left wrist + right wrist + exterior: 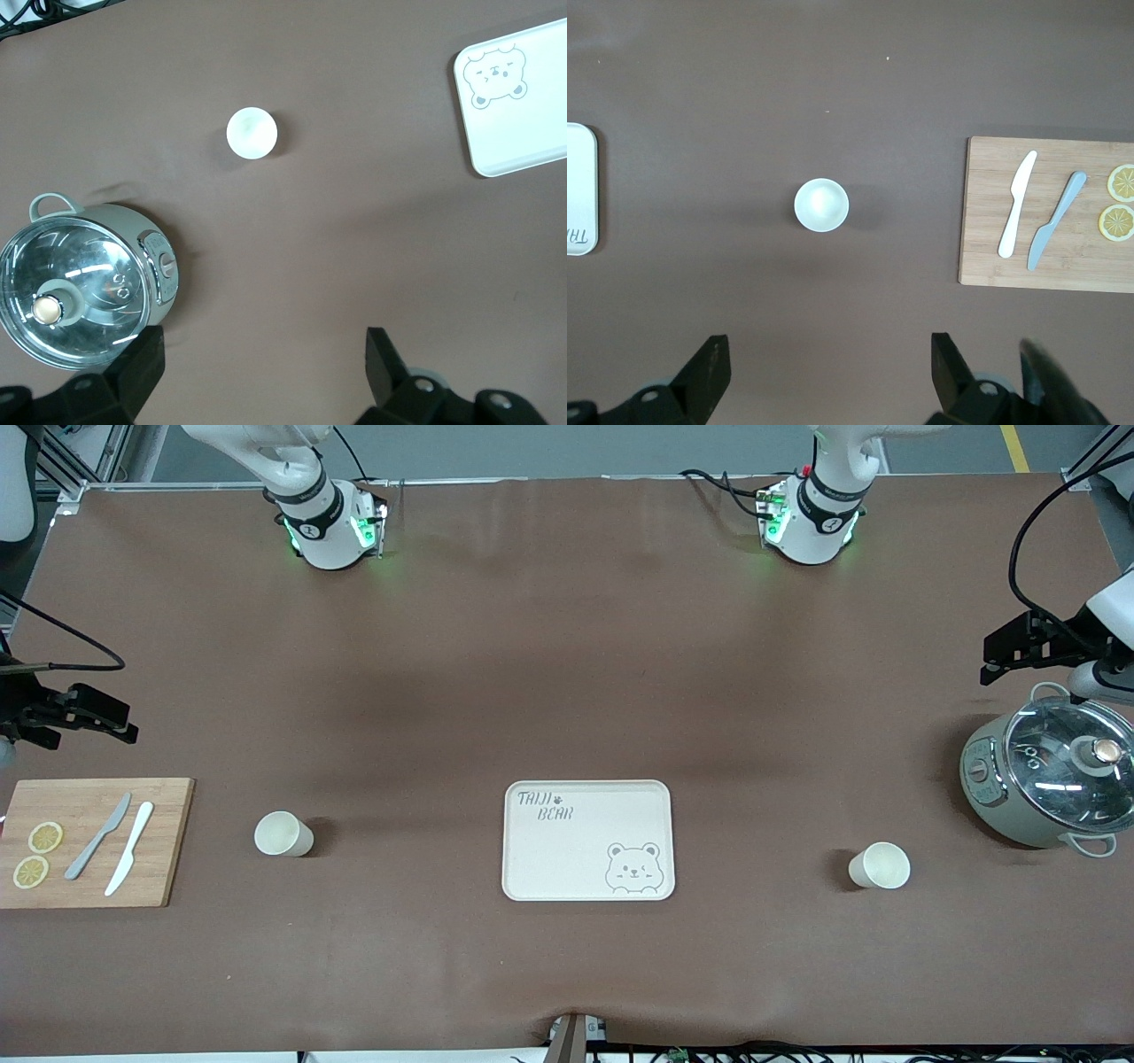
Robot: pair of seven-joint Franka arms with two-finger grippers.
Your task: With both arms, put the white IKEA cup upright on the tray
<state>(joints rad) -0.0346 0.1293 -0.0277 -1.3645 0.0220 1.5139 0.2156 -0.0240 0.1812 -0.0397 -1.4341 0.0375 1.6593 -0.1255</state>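
The cream tray [588, 840] with the bear drawing lies at the table's middle, nothing on it. One white cup [283, 834] stands upright toward the right arm's end; it also shows in the right wrist view [821, 204]. A second white cup [879, 865] stands upright toward the left arm's end; it also shows in the left wrist view [252, 133]. My right gripper [102, 713] [830, 363] is open and empty, in the air over bare table beside the cutting board. My left gripper [1005, 651] [263, 363] is open and empty, in the air beside the pot.
A wooden cutting board [89, 841] with two knives and two lemon slices lies at the right arm's end. A grey cooker pot with a glass lid [1054, 779] stands at the left arm's end. The tray's edge shows in both wrist views [523, 106] [580, 190].
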